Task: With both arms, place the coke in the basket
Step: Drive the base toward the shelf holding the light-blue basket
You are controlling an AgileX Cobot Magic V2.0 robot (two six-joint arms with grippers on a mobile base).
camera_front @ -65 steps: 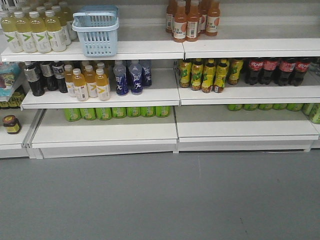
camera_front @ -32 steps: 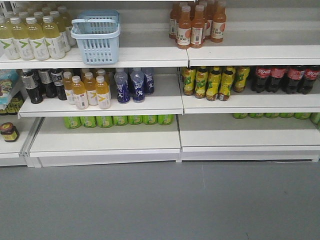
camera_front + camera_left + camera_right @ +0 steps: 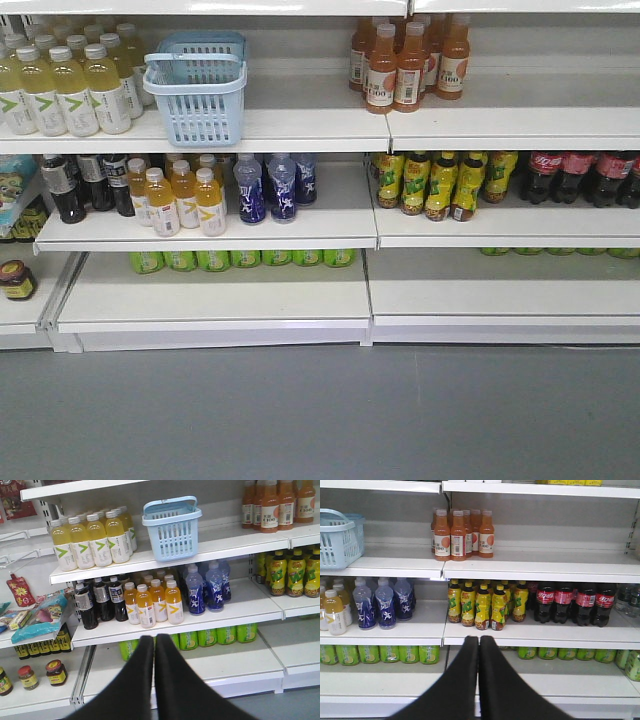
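Four cokes (image 3: pixel 583 604) lined up on the middle shelf (image 3: pixel 540 633), one basket (image 3: pixel 172 527) up top. Left gripper (image 3: pixel 153 642) and right gripper (image 3: pixel 478 642) both pinched closed, empty.

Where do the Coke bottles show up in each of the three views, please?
Front view: coke bottles at the far right of the middle shelf.
Left wrist view: not in it.
Right wrist view: middle shelf, right of centre.
Shared landmark: the yellow bottles, in all three views, just left of the coke where it shows.
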